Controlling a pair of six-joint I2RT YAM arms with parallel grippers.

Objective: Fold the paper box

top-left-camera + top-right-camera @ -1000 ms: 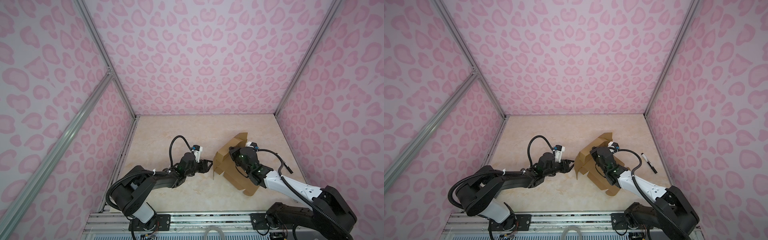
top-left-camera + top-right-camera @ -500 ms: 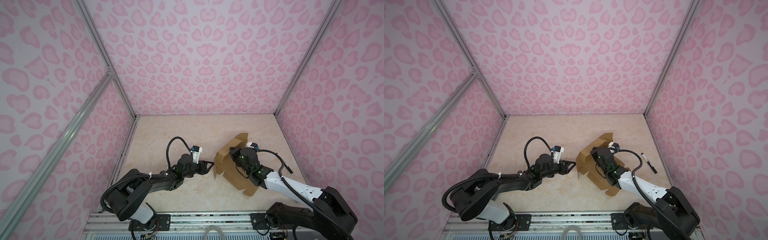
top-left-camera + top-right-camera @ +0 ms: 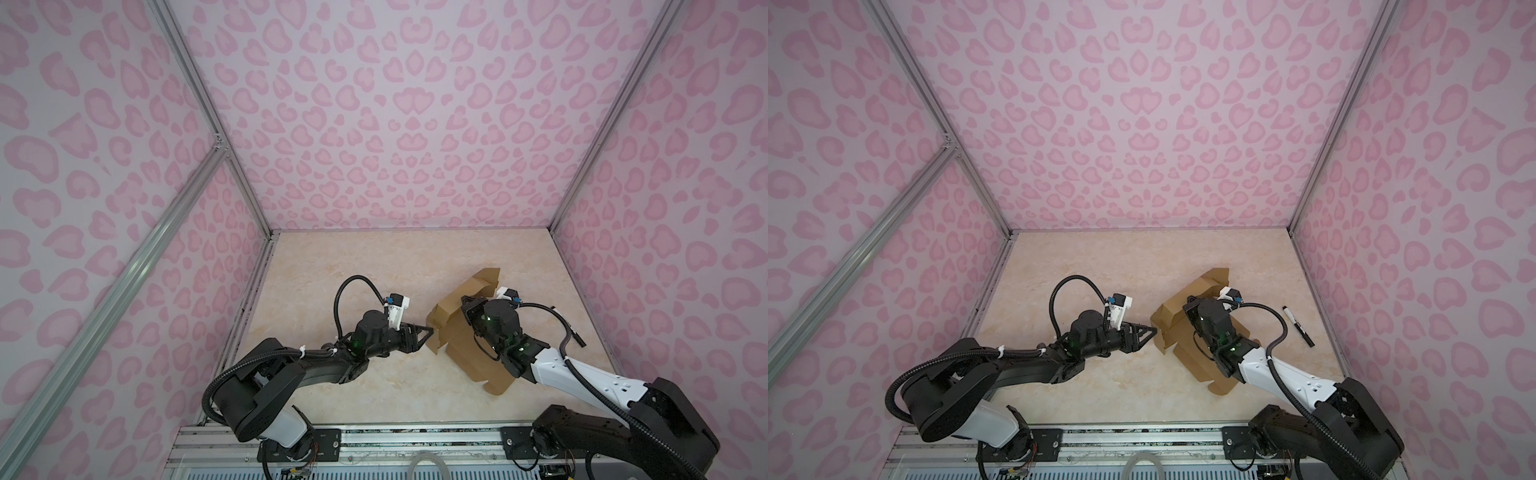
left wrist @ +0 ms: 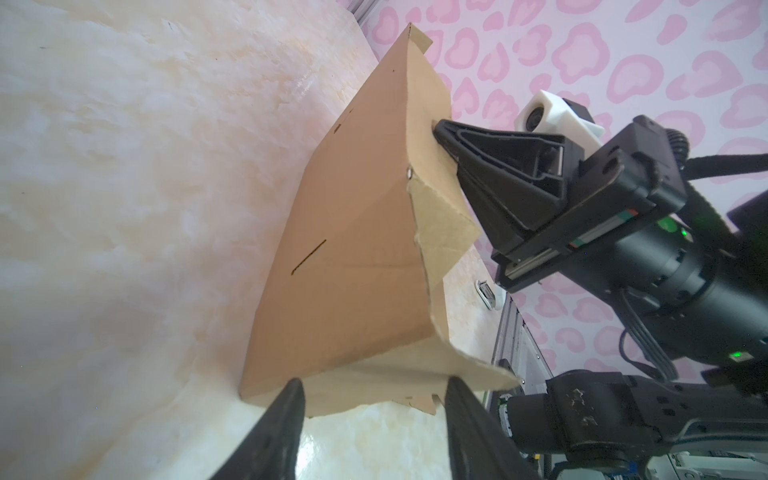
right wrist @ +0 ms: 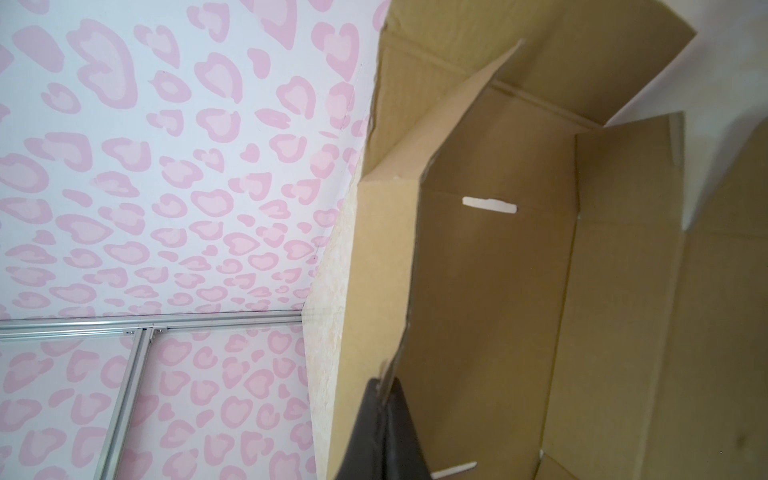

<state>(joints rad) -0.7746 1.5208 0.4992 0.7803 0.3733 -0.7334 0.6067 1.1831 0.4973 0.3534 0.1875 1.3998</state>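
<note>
This was a robotics lab cell, a closed test booth. Flat wall panels printed with pink heart-shaped blotches stood in a frame of silver aluminium extrusion bars around a beige marble-patterned tabletop. A black-and-white jointed left robot arm and a matching right robot arm were mounted on a slotted metal rail at the table's front edge.

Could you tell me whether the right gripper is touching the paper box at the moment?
Touching. The right wrist view shows the right gripper shut on the edge of a raised wall of the paper box, with no gap.
</note>
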